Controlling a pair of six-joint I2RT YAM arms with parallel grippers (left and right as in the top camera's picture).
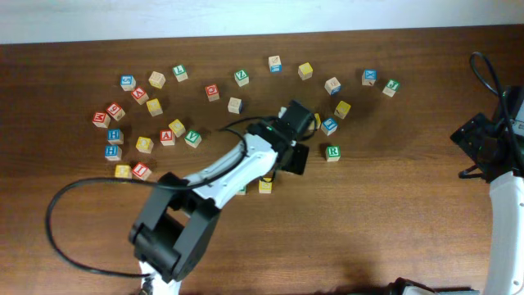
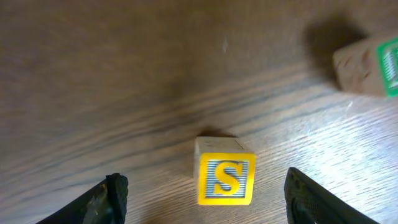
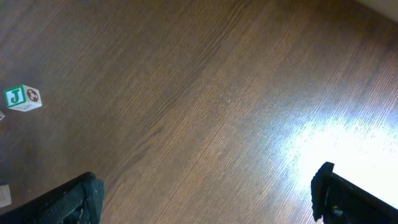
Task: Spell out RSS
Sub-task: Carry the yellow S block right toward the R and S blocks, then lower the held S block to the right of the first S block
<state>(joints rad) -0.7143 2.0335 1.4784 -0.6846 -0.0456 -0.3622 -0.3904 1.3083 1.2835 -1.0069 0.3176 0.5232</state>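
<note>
Straddling yellow S block (image 2: pixel 225 179), left tool (image 2: pixel 206 186) gapes, untouching; block rests on desk (image 2: pixel 124 74) near R block (image 2: pixel 367 65), seemingly set for spelling. Right tool (image 3: pixel 205 186) apart, empty.

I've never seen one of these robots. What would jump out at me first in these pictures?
First, the big white and black left arm stretching over the middle of the dark wooden table, amid a loose scatter of colourful lettered cubes. Up close from its wrist, a yellow S cube sits on the wood between the open fingers of the left gripper, touching neither.
</note>
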